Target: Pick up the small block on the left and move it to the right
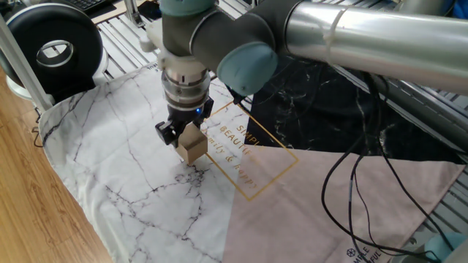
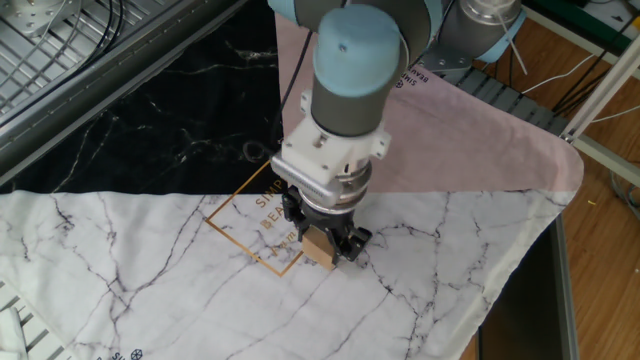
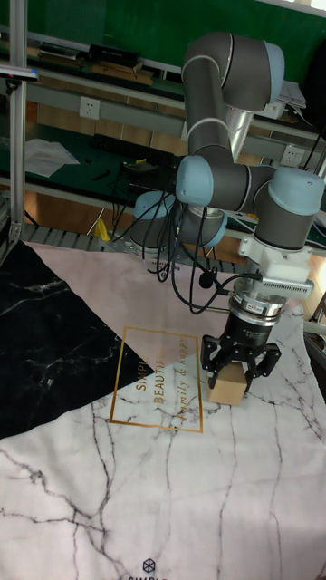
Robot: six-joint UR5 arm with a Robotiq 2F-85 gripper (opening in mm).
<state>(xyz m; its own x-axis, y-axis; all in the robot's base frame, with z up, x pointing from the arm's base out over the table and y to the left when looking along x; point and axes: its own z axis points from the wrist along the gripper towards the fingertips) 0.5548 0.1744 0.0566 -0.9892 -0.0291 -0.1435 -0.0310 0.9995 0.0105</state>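
The small block (image 1: 194, 150) (image 2: 318, 249) (image 3: 228, 384) is a plain light tan cube. My gripper (image 1: 184, 142) (image 2: 325, 247) (image 3: 237, 368) is shut on it, black fingers on two opposite sides. The block hangs at or just above the white marbled part of the cloth (image 1: 131, 153), beside the gold-framed lettering (image 1: 245, 157) (image 3: 163, 378). Whether its underside touches the cloth cannot be told.
The cloth has a black marbled part (image 2: 140, 130) and a pink part (image 3: 109, 290). A round black device (image 1: 55, 47) stands at the far corner of one fixed view. Cables (image 1: 365, 197) hang over the pink area. Wooden floor (image 1: 29, 212) borders the table.
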